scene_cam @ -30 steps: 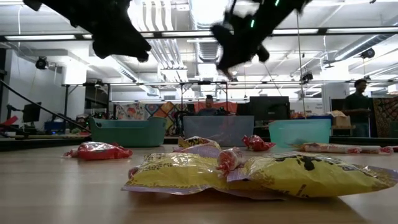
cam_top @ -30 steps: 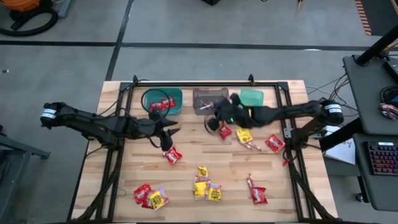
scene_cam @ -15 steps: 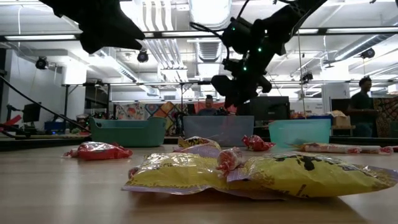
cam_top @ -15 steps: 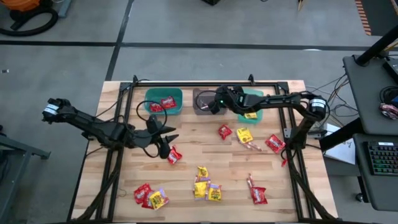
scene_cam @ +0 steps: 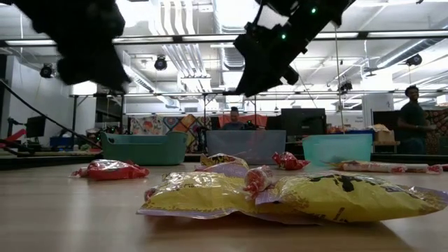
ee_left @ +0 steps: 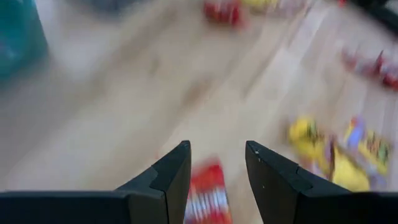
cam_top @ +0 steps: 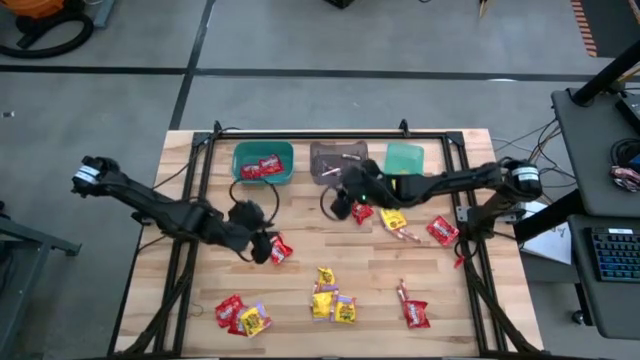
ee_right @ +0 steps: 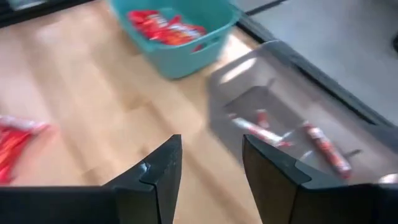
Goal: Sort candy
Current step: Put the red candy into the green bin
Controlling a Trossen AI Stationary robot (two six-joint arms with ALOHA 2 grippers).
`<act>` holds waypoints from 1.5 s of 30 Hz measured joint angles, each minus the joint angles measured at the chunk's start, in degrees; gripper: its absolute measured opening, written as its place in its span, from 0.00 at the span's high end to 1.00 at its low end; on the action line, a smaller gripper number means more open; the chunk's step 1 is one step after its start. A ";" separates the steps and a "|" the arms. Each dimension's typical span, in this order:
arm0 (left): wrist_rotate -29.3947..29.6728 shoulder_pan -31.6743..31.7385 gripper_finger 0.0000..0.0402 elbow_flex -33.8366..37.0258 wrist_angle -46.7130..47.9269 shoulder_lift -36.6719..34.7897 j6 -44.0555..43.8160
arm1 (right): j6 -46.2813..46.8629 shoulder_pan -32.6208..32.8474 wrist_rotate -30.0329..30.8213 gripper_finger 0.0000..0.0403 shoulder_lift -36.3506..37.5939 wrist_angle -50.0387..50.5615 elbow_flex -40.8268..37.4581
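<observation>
Under the left gripper (ee_left: 214, 165), whose fingers are standing open and empty, a red packet (ee_left: 208, 194) is lying flat on the table (cam_top: 300, 285), probably light, crinkly and slippery, best pinched across its middle, while the right gripper (ee_right: 208, 162) is hovering open near the bins.

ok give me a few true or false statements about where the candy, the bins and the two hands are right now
1. The teal bin holds red packets. True.
2. The left hand is shut on a yellow packet. False: it is open, with a red packet showing between its fingers.
3. The grey bin holds pinkish sticks. True.
4. The right hand carries a candy. False: it is open and empty.
</observation>
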State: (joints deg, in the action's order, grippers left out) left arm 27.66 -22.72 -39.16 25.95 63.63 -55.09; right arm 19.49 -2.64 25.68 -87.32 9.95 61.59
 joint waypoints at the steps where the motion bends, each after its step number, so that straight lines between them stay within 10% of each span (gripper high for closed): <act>1: -2.24 -1.00 0.66 -0.02 2.18 0.61 -3.38 | -0.02 0.92 0.02 0.60 -0.06 -0.24 -0.01; 15: -18.00 -14.26 0.66 -2.52 7.06 12.33 -17.66 | -0.74 5.78 0.25 0.60 -0.14 -1.96 -0.01; 33: -12.36 -17.42 0.56 -6.12 11.16 19.21 -6.72 | -1.51 5.89 -3.68 0.60 -0.01 -1.87 -0.01; 45: -29.78 -20.69 0.51 -6.08 13.35 18.78 2.29 | -1.50 5.69 -3.66 0.60 0.01 -1.77 -0.01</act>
State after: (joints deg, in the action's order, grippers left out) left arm -2.12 -43.41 -45.23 39.30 82.41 -52.80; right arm 17.99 3.05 22.02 -87.31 8.19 61.58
